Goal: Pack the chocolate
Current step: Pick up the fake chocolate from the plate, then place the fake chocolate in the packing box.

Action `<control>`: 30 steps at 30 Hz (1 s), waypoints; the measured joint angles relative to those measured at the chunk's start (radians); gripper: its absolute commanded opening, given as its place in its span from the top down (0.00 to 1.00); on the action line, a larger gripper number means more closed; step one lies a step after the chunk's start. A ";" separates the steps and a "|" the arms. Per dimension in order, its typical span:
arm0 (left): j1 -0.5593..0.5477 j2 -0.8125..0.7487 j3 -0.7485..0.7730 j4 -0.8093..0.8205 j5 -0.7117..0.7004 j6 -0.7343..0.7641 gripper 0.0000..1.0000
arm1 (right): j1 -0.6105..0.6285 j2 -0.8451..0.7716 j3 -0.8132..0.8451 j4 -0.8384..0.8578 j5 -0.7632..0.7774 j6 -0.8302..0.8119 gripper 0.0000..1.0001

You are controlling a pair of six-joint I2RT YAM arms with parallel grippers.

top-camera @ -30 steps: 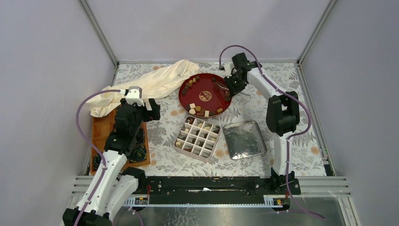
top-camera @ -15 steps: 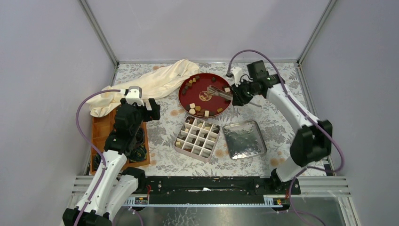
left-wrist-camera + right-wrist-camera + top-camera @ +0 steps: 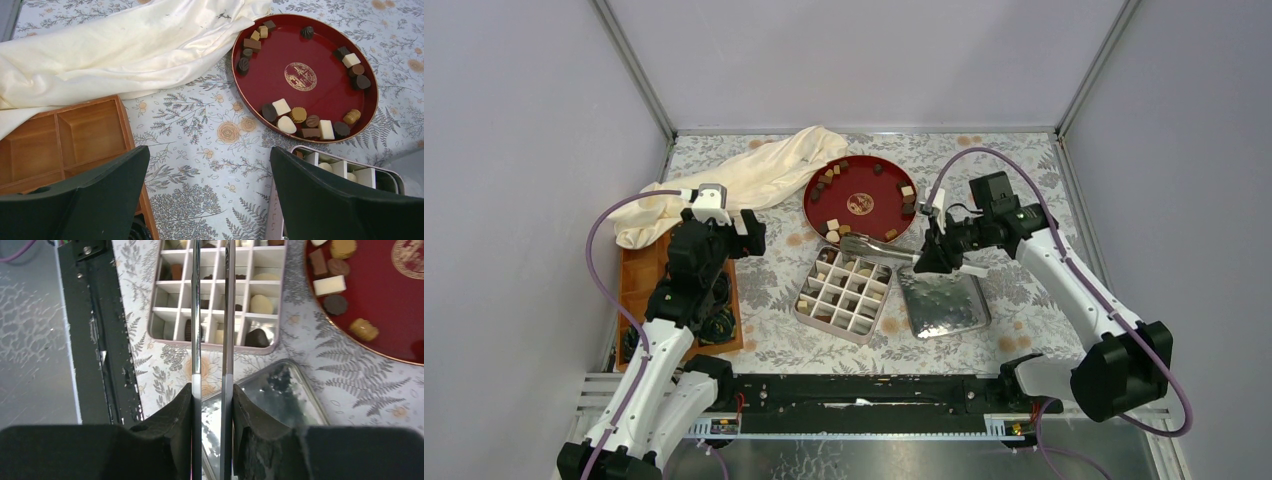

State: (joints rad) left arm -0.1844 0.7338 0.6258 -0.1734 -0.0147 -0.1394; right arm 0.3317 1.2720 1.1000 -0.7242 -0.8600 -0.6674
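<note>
Pinching tongs (image 3: 196,315) in the right gripper (image 3: 212,390), jaws partway closed and squeezing the two arms toward each other. Pointing them out over the box (image 3: 843,296), tips near its 12 o'clock edge, close to the tray (image 3: 879,188) rim. Can't tell about a piece between the tips: cropped out of the wrist view, too tiny from above. Nothing in the left gripper (image 3: 210,200), spread wide, hanging over the table (image 3: 210,150) off at 9 o'clock of the box.

Guessing at the transfer step here, tray to box, with plenty left to move. Next up, probably: line the tips over a free cell, lower gently, ease off the squeeze, without bumping the thin dividers or landing on a filled cell.

Counting:
- One box, sixteen cells, four by four, most of them filled, only a few looking empty.
- One silver lid (image 3: 942,298) at 3 o'clock of the box.
- One red tray at 12 o'clock, about twenty chocolates (image 3: 298,115) loose near its rim.
- One cream cloth (image 3: 125,45) at 10 o'clock.
- One wooden tray (image 3: 90,130) at 9 o'clock.
</note>
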 measured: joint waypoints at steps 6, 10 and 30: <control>0.000 0.000 0.000 0.000 0.000 0.000 0.01 | 0.000 -0.001 -0.053 -0.001 -0.077 -0.059 0.96; 0.000 0.000 0.000 0.000 0.000 0.000 0.01 | 0.005 -0.001 -0.075 0.000 -0.102 -0.098 0.95; 0.000 0.003 -0.006 0.000 0.019 0.000 0.01 | 0.178 0.026 -0.163 0.003 0.101 -0.280 0.89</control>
State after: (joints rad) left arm -0.1844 0.7364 0.6201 -0.1730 0.0048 -0.1390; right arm 0.5095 1.2976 0.9367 -0.7212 -0.7593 -0.9478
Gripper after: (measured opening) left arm 0.986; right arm 0.328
